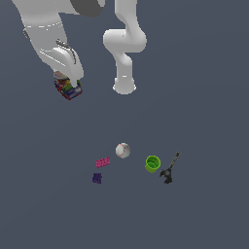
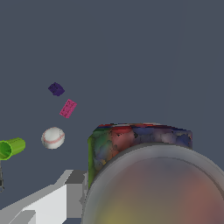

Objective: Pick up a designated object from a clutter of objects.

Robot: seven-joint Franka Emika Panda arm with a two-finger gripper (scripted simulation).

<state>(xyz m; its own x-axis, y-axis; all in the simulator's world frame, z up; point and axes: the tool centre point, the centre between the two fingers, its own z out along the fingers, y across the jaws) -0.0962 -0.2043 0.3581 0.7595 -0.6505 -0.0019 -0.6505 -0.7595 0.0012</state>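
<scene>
Exterior view: can (image 1: 69,89) clamped in the pincer (image 1: 68,87), apparently raised, well apart from the ball (image 1: 122,150), cup (image 1: 152,164), brick (image 1: 102,162)
Progress: pickup looks done; only holding left
Wrist view: can's (image 2: 144,175) grey top and coloured label up close; arm unseen
Counter (image 1: 204,121): carries the rest

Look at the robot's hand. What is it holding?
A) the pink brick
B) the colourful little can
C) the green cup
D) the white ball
B: the hand is closed around the colourful little can, away from the others, while the white ball, green cup and pink brick sit on the floor apart from it.
</scene>
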